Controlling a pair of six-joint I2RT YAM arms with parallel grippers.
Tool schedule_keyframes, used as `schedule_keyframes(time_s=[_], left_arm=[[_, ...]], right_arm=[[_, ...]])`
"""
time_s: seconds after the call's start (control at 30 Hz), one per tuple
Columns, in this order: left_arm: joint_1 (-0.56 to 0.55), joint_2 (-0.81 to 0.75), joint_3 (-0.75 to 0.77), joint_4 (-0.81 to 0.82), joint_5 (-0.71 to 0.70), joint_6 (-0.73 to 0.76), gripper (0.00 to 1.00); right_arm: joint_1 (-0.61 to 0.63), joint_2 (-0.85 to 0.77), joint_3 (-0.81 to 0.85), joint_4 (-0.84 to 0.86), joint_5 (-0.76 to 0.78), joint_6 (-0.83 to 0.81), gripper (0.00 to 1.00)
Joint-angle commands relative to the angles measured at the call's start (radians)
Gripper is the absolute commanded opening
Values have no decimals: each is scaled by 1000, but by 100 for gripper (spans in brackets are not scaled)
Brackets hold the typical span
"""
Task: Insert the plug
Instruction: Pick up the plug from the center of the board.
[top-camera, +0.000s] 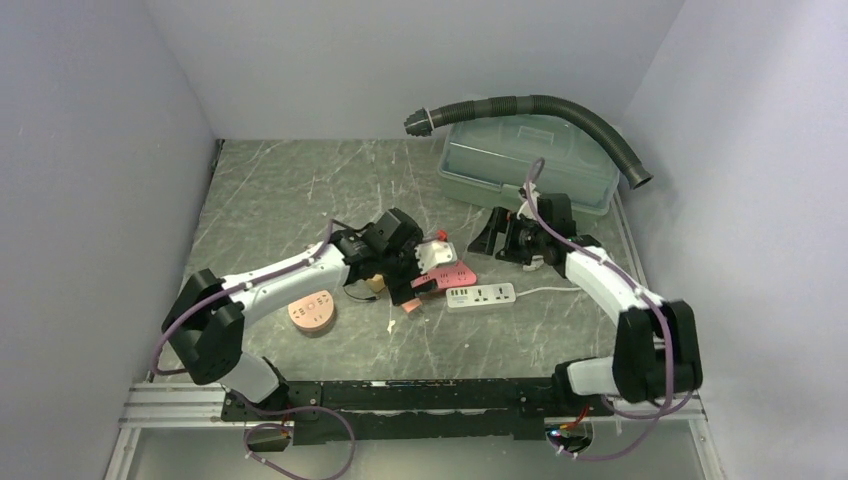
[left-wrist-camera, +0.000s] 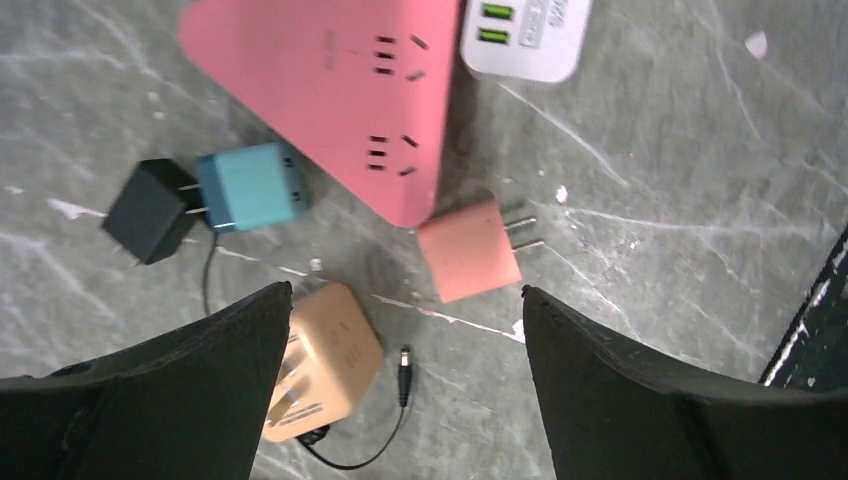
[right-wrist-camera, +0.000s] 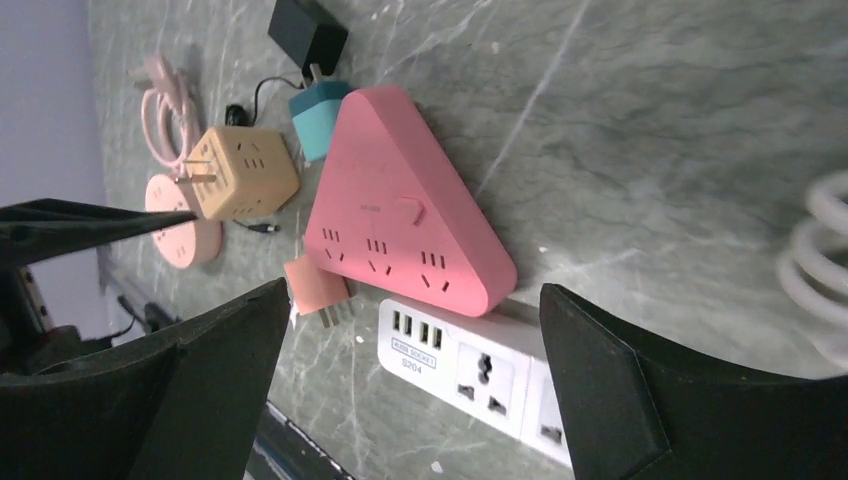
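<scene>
Grey marbled surface (top-camera: 290, 190) lies between pale walls (top-camera: 90, 150); left hand (left-wrist-camera: 405, 293) and right hand (right-wrist-camera: 412, 288) both gape apart; the white strip (left-wrist-camera: 525, 35) is in full view.

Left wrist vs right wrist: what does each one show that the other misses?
Only left wrist: a clear view of the left gripper's jaws, wide apart and holding nothing.
Only right wrist: the right gripper, jaws also apart and empty; universal sockets on the white strip; a round pink socket; a coiled pink cable; a coiled white cord.
Both: the pink triangular strip, the salmon plug lying loose beside it, the tan cube adapter, the teal adapter joined to a black adapter, and the white strip's USB end.
</scene>
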Motion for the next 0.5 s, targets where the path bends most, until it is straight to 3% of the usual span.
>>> schedule_keyframes(time_s=[0.0, 0.17, 0.47], left_arm=[[-13, 30, -9, 5, 62, 40, 89], [-10, 80, -17, 48, 74, 49, 88], [-9, 153, -7, 93, 48, 49, 71]], right_arm=[[1, 132, 17, 195, -191, -45, 100], [11, 237, 8, 263, -230, -56, 100], [108, 340, -46, 362, -163, -56, 98]])
